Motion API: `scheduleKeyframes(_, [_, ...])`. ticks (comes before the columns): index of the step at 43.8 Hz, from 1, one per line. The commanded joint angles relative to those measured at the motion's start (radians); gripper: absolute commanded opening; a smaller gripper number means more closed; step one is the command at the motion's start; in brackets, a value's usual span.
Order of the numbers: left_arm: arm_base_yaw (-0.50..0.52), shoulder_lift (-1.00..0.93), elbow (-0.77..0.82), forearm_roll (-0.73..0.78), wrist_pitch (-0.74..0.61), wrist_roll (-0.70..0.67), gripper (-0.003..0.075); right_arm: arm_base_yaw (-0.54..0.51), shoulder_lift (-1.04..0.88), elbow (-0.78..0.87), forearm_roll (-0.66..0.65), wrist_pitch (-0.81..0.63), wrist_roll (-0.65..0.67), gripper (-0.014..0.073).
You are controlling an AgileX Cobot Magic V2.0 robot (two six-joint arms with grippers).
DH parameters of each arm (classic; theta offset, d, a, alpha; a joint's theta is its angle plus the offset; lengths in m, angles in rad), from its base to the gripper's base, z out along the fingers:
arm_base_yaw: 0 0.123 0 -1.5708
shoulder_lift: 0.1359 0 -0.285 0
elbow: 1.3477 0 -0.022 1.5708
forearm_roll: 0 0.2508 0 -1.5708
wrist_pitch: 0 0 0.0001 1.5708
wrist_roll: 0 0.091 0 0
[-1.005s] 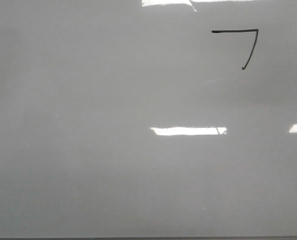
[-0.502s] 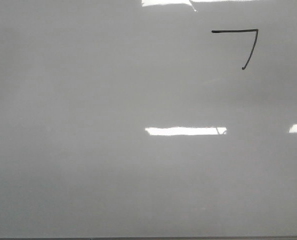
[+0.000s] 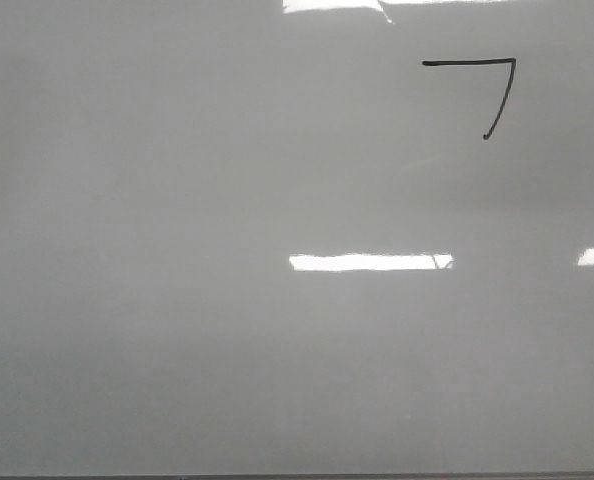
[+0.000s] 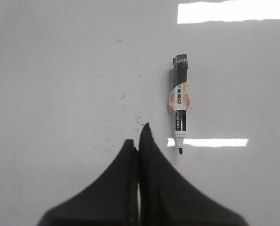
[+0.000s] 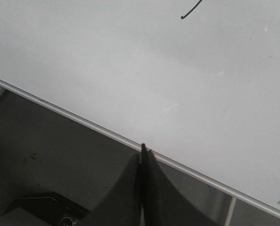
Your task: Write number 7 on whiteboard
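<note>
Jaws of the left gripper (image 4: 139, 141) are clenched on nothing, the marker (image 4: 179, 110) lying released on the whiteboard (image 3: 177, 330) just beside their tips. The right gripper (image 5: 143, 155) is clenched too, over the board's lower edge. The number 7 (image 3: 487, 90) sits complete near the upper right corner, so writing looks finished. Compared with a second ago, only the central glare patch has stretched slightly leftward.
</note>
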Motion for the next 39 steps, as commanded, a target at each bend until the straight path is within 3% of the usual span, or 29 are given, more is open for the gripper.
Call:
scheduleKeyframes(1, [-0.001,-0.017,0.003,-0.011,-0.096,0.001,-0.002,-0.006,-0.001,-0.032,-0.016,-0.059,-0.002,-0.0068])
scheduleKeyframes(39, [-0.044,-0.017,0.003,-0.011,-0.096,0.001,-0.002,-0.006,-0.001,-0.032,-0.016,-0.059,-0.002,-0.0068])
